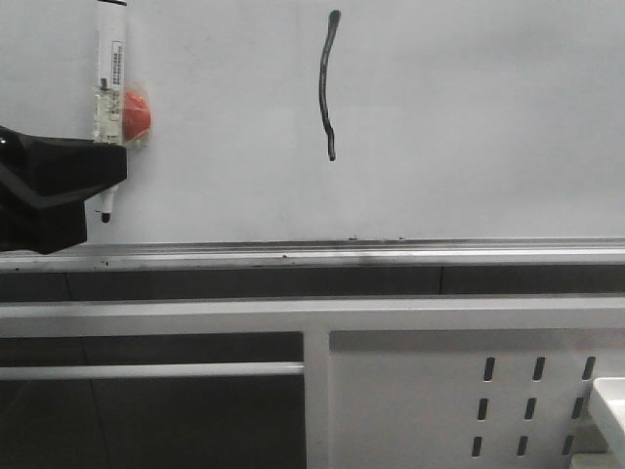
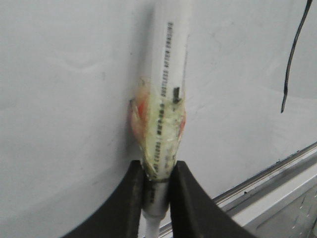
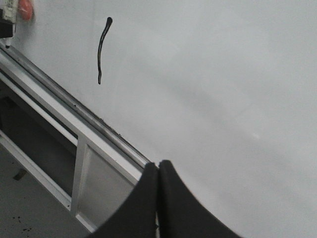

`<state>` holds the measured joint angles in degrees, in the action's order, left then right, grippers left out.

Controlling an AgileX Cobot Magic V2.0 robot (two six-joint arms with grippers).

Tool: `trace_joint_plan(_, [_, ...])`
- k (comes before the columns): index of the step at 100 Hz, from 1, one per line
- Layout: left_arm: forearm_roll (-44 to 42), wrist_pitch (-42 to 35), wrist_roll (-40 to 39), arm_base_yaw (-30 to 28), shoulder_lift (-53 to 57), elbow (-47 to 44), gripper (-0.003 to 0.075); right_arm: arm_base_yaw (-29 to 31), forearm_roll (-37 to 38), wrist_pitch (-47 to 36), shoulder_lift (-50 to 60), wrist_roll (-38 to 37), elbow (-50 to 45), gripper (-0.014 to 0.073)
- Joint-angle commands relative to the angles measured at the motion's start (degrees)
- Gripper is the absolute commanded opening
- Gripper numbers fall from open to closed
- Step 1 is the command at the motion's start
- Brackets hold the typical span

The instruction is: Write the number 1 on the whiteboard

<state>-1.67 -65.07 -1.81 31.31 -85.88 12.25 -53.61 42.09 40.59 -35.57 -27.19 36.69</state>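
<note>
Front view | number 1 (image 1: 330,83) drawn upper-centre on whiteboard (image 1: 469,117) | left gripper (image 2: 157,191) jaws clamp marker pen (image 2: 166,99), well left of stroke | right gripper (image 3: 158,198) jaws closed, empty | writing looks done

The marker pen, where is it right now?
In the front view, the marker pen is at far left, upright in the left hand, tip down above the silver ledge, left of the number 1.

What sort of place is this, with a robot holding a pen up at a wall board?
Probably a lab or workshop test rig, not a classroom: a glossy white whiteboard with a silver metal ledge sits on a white metal frame panel with slotted holes, and the left gripper clamps a white marker pen.
</note>
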Motion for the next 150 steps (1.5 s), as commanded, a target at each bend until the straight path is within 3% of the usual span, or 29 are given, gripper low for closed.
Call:
trace_joint_plan(1, [3.7,-12.9,-0.6,0.3,0.9,1.6,-0.0020,-0.1,3.0,-3.0,0.2,0.0,1.3,-0.0069])
trace_joint_plan(96, [0.6,-12.9,-1.6,0.3,-2.2,2.3,-0.0016,-0.1,4.0,-3.4,0.2,0.0,1.3,-0.0069])
trace_joint_plan(103, [-0.1,-12.9,-1.6,0.3,-2.2,2.8,0.0028,-0.1,4.0,-3.4,0.2,0.0,1.3,-0.0069])
trace_joint_plan(121, [-0.7,-12.9,-1.6,0.3,-2.2,3.9,0.0284,-0.1,4.0,-3.0,0.2,0.0,1.3,-0.0069])
trace_joint_plan(150, [-1.8,-12.9,-1.6,0.3,-1.4,3.9,0.0296,-0.1,4.0,-2.8,0.2,0.0,1.3,-0.0069])
